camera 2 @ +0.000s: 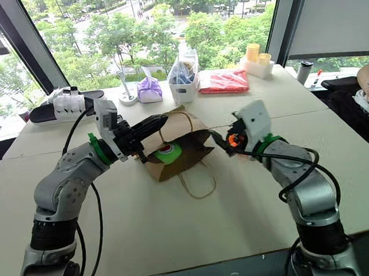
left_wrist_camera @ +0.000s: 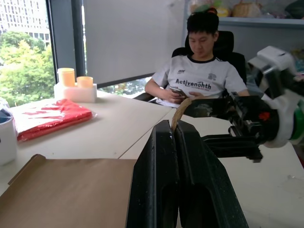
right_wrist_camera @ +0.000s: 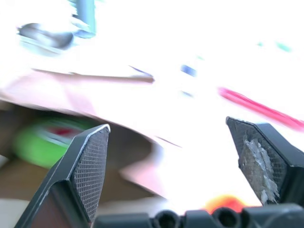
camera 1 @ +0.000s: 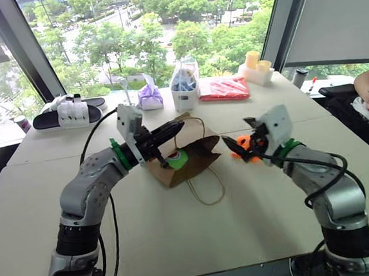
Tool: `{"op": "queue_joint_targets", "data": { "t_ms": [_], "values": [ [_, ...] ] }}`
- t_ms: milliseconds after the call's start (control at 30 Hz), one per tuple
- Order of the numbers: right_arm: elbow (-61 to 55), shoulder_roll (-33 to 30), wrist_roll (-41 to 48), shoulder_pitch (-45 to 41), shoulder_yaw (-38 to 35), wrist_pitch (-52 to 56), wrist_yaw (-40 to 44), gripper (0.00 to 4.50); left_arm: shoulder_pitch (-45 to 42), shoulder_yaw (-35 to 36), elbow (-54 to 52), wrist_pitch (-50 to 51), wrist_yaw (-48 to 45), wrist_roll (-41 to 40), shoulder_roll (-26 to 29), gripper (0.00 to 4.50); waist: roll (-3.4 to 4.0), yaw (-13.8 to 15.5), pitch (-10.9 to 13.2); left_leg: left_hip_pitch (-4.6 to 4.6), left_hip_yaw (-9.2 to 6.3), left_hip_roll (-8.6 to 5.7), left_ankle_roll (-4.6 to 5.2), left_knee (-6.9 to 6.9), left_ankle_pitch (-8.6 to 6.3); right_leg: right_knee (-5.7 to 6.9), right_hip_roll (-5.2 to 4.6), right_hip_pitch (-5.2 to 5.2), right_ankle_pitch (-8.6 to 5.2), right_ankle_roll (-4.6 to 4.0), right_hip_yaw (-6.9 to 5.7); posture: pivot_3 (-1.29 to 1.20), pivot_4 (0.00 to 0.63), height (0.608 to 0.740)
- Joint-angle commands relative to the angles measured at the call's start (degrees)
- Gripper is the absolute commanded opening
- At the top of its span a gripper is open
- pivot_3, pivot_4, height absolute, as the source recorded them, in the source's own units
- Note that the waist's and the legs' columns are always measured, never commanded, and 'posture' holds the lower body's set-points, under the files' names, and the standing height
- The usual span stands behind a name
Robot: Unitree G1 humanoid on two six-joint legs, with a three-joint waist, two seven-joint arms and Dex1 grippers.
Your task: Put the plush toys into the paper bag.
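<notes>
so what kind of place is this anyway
Probably an upper-floor office: large windows look down on treetops, pale tables are pushed together, and a seated person in an office chair looks at a phone.

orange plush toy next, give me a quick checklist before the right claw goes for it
1. Brown kraft paper bag mouth held open: ok, left claw is shut on its twine handle.
2. Bright lime green plush toy inside the bag: ok.
3. Right claw open and empty: ok.
4. Orange pumpkin-like plush toy on the table, outside the bag: ok, beside the right claw.
5. Orange toy fully visible for a grasp: not ok, the claw hides part of it.
6. Free path from toy to bag mouth: cannot tell.
</notes>
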Motion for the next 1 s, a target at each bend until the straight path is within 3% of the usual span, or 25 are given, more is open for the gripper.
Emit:
{"op": "queue_joint_targets", "data": {
  "t_ms": [33,200,267,467,567,800,900,1000],
  "values": [
    [13.3,1.2,-4.2,-1.4,2.2,-7.7,-3.5,4.24,-1.5,0.2,0.8,-2.2,-0.9,0.8,-0.2,0.00,0.01,-0.2,0.0,0.05,0.03,0.01,0.00,-0.02,0.00,0.01,0.00,0.01,0.00,0.00,0.01,0.00,0.150,0.740],
    [32.2,4.4,-7.7,-5.8,4.2,-16.5,-7.2,4.24,-1.7,-0.2,0.3,-2.2,-0.8,1.1,-0.5,0.00,0.02,-0.4,0.0,0.05,0.06,0.03,-0.08,-0.08,0.05,0.02,0.00,-0.03,0.00,-0.01,0.05,0.00,0.150,0.740],
    [37.6,6.8,-6.0,-8.2,1.7,-18.0,-9.6,4.24,-1.5,-0.1,-0.2,-2.0,-0.6,1.2,-0.3,0.00,0.02,-0.3,0.0,0.05,0.08,0.02,-0.19,-0.07,0.11,0.00,0.00,-0.03,0.01,0.00,0.07,0.00,0.150,0.740],
    [45.1,7.4,-8.2,-11.7,1.5,-21.5,-13.7,4.24,-1.1,0.2,-1.2,-1.7,0.3,1.3,-0.1,0.00,0.02,-0.3,0.0,0.05,0.05,0.03,-0.21,-0.07,0.12,-0.01,0.00,-0.01,0.01,-0.01,0.07,0.00,0.150,0.740],
    [46.4,7.2,-8.4,-12.6,1.6,-22.7,-14.1,3.38,-1.1,0.3,-1.4,-1.6,0.6,1.3,-0.1,0.00,0.02,-0.3,0.0,0.04,0.05,0.02,-0.23,-0.06,0.13,-0.01,0.00,-0.01,0.01,-0.01,0.07,0.00,0.150,0.740],
    [44.1,6.5,-8.5,-12.2,1.1,-22.9,-14.0,0.02,-1.2,0.3,-1.0,-1.6,0.7,1.0,-0.1,0.00,0.02,-0.4,0.0,0.05,0.04,0.03,-0.22,-0.08,0.13,0.01,0.01,-0.02,0.01,-0.01,0.06,0.00,0.150,0.740],
    [35.6,6.5,-6.2,-9.6,-0.3,-19.4,-12.8,0.02,-1.3,0.2,-0.8,-1.4,0.5,0.7,-0.3,0.00,0.02,-0.3,0.0,0.04,0.03,0.03,-0.21,-0.07,0.12,0.00,0.01,-0.02,0.01,-0.01,0.06,0.00,0.150,0.740],
    [15.3,4.6,-2.8,-1.9,-0.1,-10.6,-8.1,0.02,-2.4,0.4,-0.1,-1.1,0.4,0.1,-0.7,0.00,0.03,0.1,0.0,-0.05,-0.06,0.03,-0.21,-0.08,0.12,0.00,0.01,-0.06,0.01,0.00,0.03,0.00,0.150,0.740]
  ]
}}
